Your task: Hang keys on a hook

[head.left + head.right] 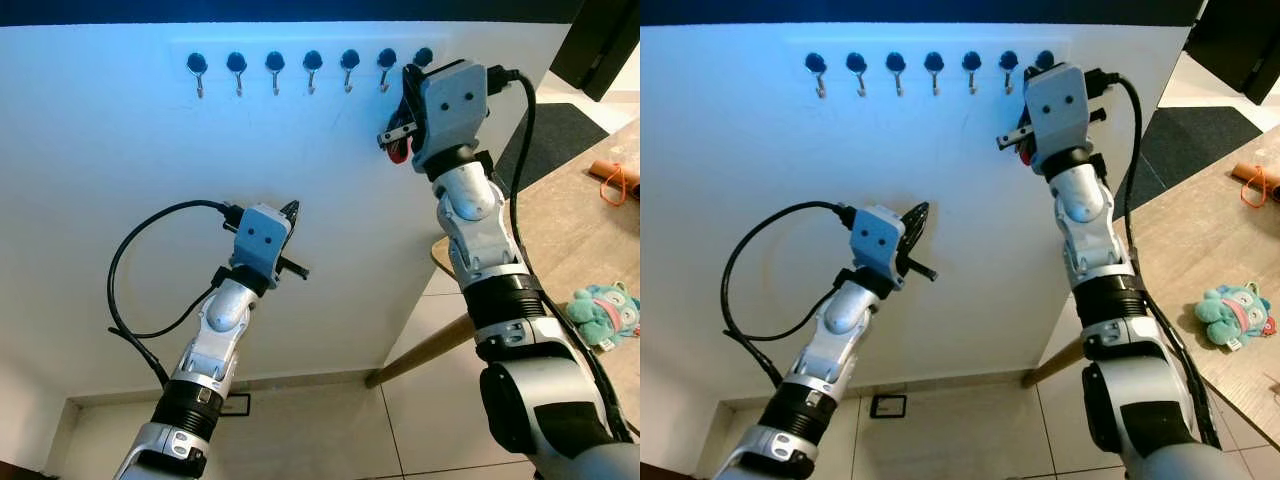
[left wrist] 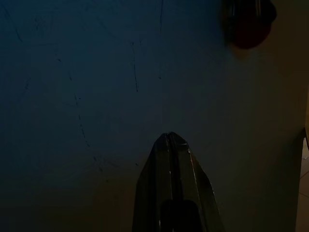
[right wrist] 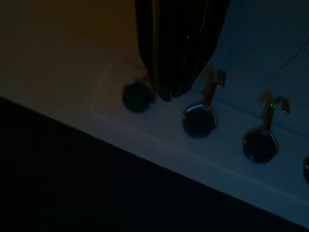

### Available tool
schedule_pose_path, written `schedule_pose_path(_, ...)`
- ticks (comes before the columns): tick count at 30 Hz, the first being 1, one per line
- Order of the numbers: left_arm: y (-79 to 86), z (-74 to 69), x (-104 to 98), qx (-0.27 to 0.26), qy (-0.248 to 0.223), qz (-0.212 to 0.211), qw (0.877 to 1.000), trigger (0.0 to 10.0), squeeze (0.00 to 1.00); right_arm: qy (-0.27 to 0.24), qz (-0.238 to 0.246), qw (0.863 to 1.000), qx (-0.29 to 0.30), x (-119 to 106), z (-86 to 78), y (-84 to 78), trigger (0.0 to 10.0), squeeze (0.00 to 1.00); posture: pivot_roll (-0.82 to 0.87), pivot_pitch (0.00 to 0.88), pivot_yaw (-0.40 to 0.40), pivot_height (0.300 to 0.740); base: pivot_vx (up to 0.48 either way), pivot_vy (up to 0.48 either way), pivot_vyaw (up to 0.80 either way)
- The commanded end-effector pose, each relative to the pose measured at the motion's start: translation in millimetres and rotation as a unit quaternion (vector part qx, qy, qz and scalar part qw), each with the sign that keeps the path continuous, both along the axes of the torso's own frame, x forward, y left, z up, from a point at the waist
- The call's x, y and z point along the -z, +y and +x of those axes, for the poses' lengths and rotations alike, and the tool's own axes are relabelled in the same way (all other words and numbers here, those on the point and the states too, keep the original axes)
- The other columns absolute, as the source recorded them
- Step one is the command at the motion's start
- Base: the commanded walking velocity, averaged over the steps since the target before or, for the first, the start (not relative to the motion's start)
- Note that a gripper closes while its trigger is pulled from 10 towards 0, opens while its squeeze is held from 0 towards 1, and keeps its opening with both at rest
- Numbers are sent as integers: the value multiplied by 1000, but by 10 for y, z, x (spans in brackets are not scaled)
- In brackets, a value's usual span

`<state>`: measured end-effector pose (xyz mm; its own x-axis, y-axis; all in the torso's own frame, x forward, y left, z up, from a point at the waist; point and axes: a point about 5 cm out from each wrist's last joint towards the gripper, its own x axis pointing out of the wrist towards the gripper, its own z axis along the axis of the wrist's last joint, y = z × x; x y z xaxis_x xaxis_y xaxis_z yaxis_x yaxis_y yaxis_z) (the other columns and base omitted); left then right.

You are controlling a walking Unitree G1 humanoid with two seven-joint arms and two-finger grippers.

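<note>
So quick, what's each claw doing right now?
Left gripper: shut, empty, held near the wall.
Right gripper: shut on the keys, up at the end hook.

A wooden table (image 1: 570, 215) stands at the right, one slanted leg (image 1: 425, 352) reaching down to the tiled floor (image 1: 330, 430). On it lie a teal plush toy (image 1: 603, 312) toward the front and an orange object (image 1: 612, 180) farther back. A dark mat (image 1: 560, 135) lies on the floor beyond.
</note>
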<state>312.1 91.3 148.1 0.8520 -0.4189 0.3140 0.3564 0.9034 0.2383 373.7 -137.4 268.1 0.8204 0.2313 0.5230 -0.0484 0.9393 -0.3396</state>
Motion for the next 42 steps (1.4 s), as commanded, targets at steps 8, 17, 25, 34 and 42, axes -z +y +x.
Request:
schedule_pose_path(8,-48,-15,2,8,4,-11,1000,10000,0,-7,13,999,51,81,-58,-150,10000,0,62,40,-43,740,0,0,0)
schedule_pose_path(17,-41,-16,3,7,4,-10,1000,10000,0,-11,23,997,70,72,-66,-213,10000,0,63,43,-41,740,0,0,0)
schedule_pose_path(25,-35,-14,0,6,4,-10,1000,10000,0,-33,22,997,64,7,-87,-186,10000,0,64,46,-42,740,0,0,0)
schedule_pose_path(34,-29,-10,3,5,5,-11,1000,10000,0,-53,6,997,51,-26,-121,-103,10000,0,63,49,-43,740,0,0,0)
schedule_pose_path(42,-38,-7,4,7,6,-11,1000,10000,0,-50,1,997,53,9,-131,-91,10000,0,60,50,-40,740,0,0,0)
